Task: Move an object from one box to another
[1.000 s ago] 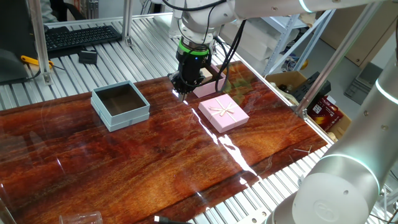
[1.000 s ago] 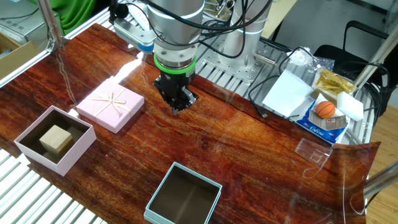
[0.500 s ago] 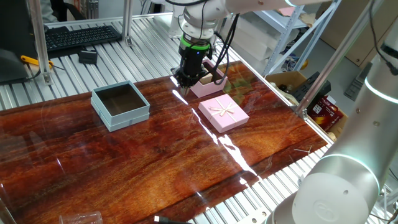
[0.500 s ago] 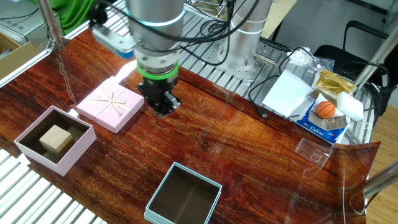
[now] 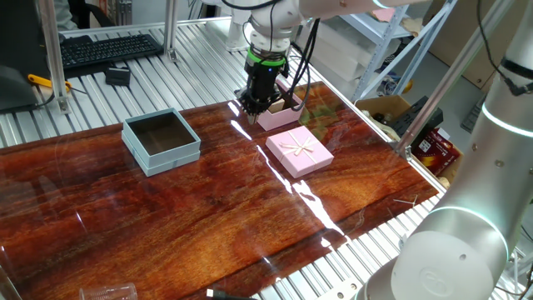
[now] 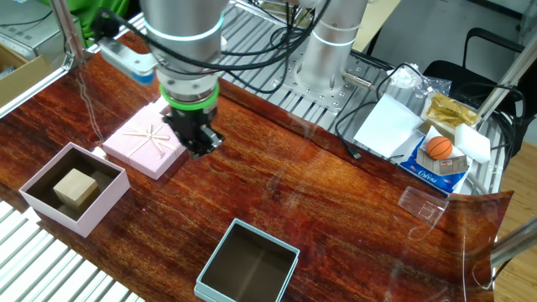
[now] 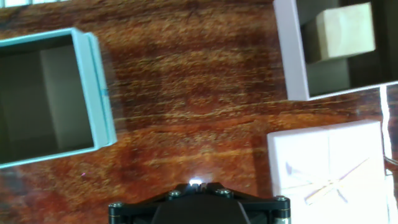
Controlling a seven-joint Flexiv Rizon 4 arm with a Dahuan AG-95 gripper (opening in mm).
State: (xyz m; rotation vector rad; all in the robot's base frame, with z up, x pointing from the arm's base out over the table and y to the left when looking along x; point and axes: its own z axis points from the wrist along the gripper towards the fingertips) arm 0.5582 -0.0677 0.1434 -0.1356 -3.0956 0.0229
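Observation:
The tan wooden cube (image 6: 75, 187) lies inside the pink box (image 6: 38, 201) at the table's edge; in the hand view the cube (image 7: 345, 31) and the box's pink wall (image 7: 289, 56) are at the top right. The empty blue-grey box (image 5: 162, 140) (image 6: 220, 247) stands apart; its rim (image 7: 93, 87) is at the left in the hand view. My gripper (image 6: 199, 151) (image 5: 252, 112) (image 7: 194, 185) is shut and empty, hovering well above the table beside the lid, between the two boxes. In one fixed view the arm hides part of the pink box (image 5: 279, 119).
A flat pink lid with a ribbon bow (image 6: 147, 143) (image 5: 299, 151) (image 7: 329, 168) lies next to the pink box. A keyboard (image 5: 108, 47) sits on the slatted bench behind. Packets and an orange ball (image 6: 439, 148) lie at the table's far corner.
My gripper has moved across the table from near the middle toward the lid and pink box. The jaws stay shut. The boxes and cube have not moved.

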